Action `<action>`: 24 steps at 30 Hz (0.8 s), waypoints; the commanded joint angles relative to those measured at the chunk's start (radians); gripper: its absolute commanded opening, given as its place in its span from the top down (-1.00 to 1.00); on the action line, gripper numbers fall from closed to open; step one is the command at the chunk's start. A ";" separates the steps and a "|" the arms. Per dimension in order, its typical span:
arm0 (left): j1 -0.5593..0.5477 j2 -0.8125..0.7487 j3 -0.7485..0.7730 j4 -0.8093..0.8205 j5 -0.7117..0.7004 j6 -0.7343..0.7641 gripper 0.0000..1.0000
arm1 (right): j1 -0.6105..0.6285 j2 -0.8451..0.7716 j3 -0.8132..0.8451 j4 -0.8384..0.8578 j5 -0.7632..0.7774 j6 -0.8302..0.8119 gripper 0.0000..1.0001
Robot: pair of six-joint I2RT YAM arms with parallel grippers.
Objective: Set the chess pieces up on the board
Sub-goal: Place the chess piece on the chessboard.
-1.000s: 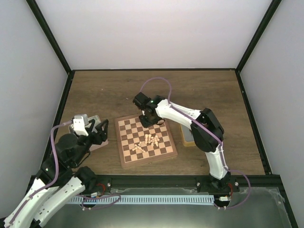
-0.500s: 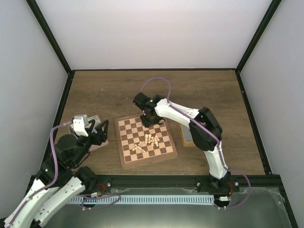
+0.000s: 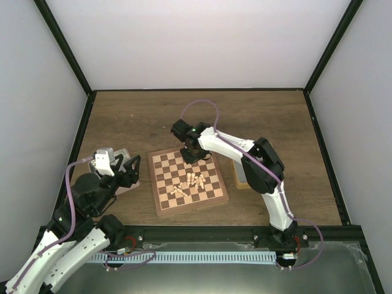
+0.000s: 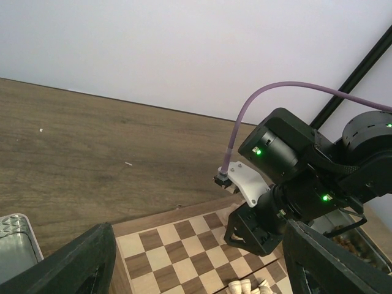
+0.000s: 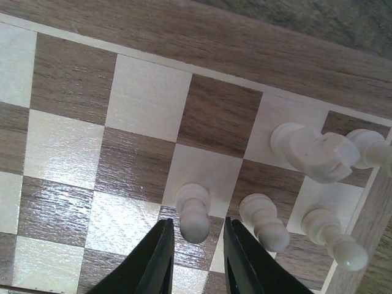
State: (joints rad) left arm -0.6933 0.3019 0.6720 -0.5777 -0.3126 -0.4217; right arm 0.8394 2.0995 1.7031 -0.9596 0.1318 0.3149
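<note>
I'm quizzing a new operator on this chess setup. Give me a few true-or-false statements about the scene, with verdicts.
1. The right gripper has a cream pawn between its parted fingertips. True.
2. The left gripper holds a piece. False: it is open and empty, off the left side of the board.
3. A loose cluster of cream pieces sits mid-board. True.
4. Dark brown pieces stand on the board. False: only cream ones show there.
</note>
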 commanded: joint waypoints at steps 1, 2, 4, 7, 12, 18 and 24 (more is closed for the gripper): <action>0.005 0.001 -0.005 0.003 0.002 0.009 -0.53 | -0.008 0.002 0.041 0.000 0.014 -0.001 0.50; 0.004 0.000 -0.005 0.003 0.001 0.009 -0.53 | -0.008 0.000 0.042 0.004 0.012 0.000 0.50; 0.005 0.001 -0.006 0.004 0.003 0.009 -0.53 | -0.008 -0.002 0.041 0.011 0.005 0.001 0.55; 0.004 0.000 -0.006 0.003 0.002 0.009 -0.53 | -0.008 0.000 0.036 0.023 0.003 0.004 0.65; 0.004 0.003 -0.006 0.002 0.001 0.009 -0.53 | -0.008 0.001 0.029 0.037 0.010 0.008 0.76; 0.004 0.006 -0.005 0.002 0.000 0.009 -0.53 | -0.008 0.003 0.022 0.050 0.014 0.008 0.78; 0.004 0.006 -0.005 0.000 -0.001 0.009 -0.53 | -0.008 -0.022 0.021 0.042 0.010 0.016 0.62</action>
State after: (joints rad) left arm -0.6933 0.3046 0.6716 -0.5777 -0.3126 -0.4217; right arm 0.8391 2.0995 1.7035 -0.9184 0.1322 0.3222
